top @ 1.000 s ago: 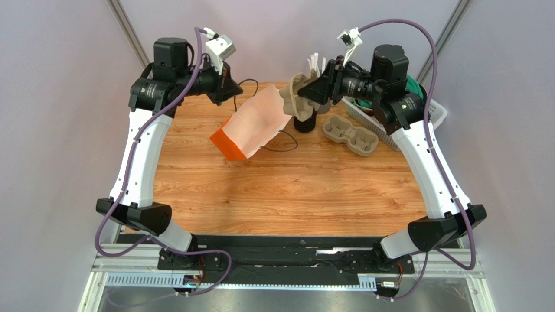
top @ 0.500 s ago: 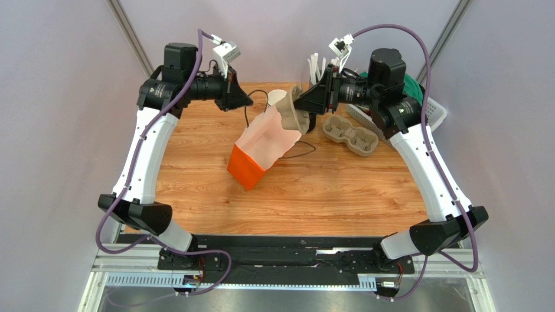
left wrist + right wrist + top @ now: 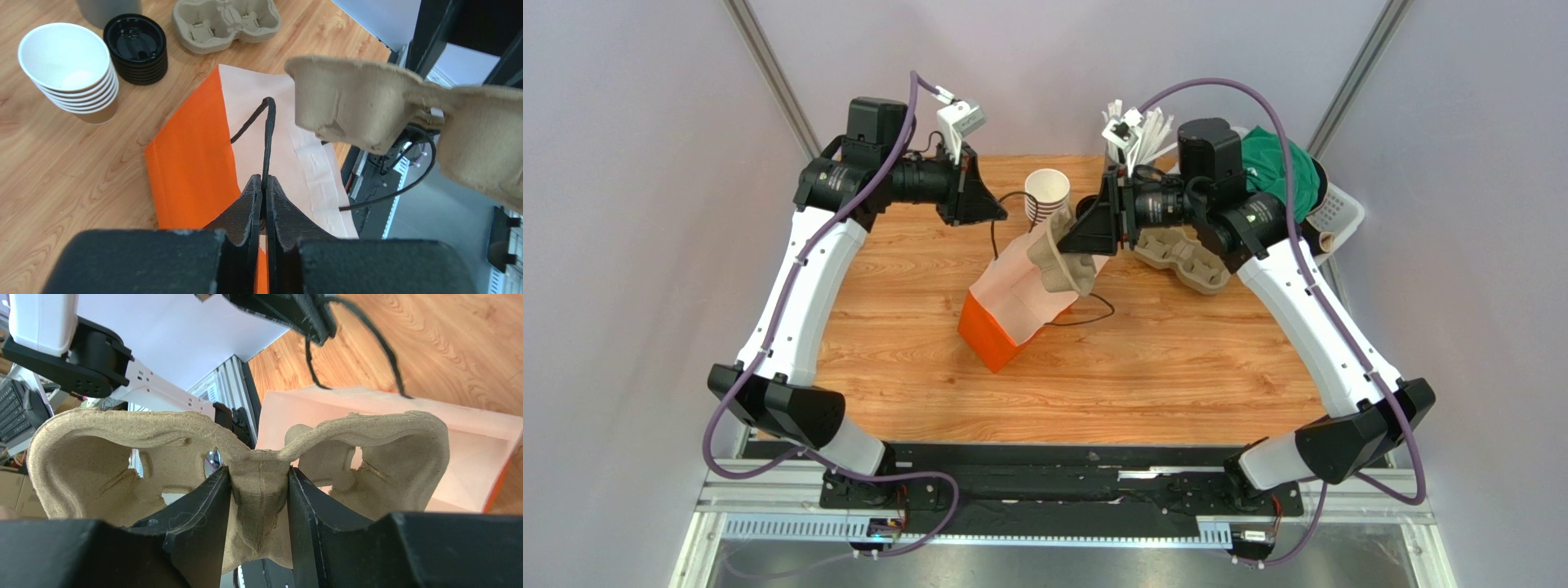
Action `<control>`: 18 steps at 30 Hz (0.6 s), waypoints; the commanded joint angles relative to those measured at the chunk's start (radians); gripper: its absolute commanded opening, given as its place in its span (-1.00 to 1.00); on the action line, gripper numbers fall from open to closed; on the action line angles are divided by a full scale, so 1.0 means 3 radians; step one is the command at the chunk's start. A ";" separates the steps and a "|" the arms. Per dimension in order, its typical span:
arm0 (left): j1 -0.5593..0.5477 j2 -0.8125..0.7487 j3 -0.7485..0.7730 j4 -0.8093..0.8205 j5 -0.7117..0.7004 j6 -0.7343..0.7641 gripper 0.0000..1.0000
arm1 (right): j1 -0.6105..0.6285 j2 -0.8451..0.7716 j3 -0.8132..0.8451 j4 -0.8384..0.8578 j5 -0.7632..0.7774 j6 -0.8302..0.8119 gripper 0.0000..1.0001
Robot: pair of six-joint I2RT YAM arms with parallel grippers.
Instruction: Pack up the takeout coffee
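Left wrist view: left gripper [image 3: 264, 184] pinched fully shut on the thin black handle [image 3: 268, 138] of the orange bag [image 3: 193, 165]. Bag down below, slanting over the wooden bench [image 3: 55, 184], pale inside showing. Brown cup carrier [image 3: 362, 104] hanging in front on the right, covering part of the bag's mouth. Farther off on the bench: stack of paper cups [image 3: 67, 64], white inside, with a stack of black lids [image 3: 135, 46] just beside it and a second carrier [image 3: 227, 21] behind those.

Right wrist view: right gripper [image 3: 258, 496] partly closed, squeezing the middle ridge of the cup carrier [image 3: 86, 441] between its two fingers [image 3: 196, 520]. One cup hole out to each side. Right behind the carrier, the bag's [image 3: 472, 447] open mouth, pale pink inside. Up top, the tip of the left gripper [image 3: 307, 318] with the black handle loops hanging from it.

Top view: bag [image 3: 1004, 321] near the middle of the bench [image 3: 1161, 368], tilted, orange bottom low, mouth up. Carrier [image 3: 1059, 251] right at the mouth, held by the right gripper [image 3: 1081, 235]. Left gripper [image 3: 999, 206] up and to the left. Cup stack [image 3: 1047, 194] between the two grippers. Second carrier [image 3: 1192, 260] on the right, partly under the right arm. White basket [image 3: 1342, 214] in the far right corner, green thing [image 3: 1274, 153] in it. Lid stack mostly hidden here, right gripper in the way. Lidded coffee cup not made out in any view, so cannot tell where.
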 commanded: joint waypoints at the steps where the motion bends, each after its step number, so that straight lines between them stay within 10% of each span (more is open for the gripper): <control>1: -0.0008 -0.0103 0.0029 0.0189 -0.0058 -0.0025 -1.00 | 0.0105 -0.0016 -0.0076 -0.0004 0.0097 -0.0125 -0.19; 18: -0.0008 -0.0072 -0.0048 0.0210 -0.0120 0.0006 -1.00 | 0.0161 0.0444 -0.0030 -0.0045 0.0659 -0.0534 -0.19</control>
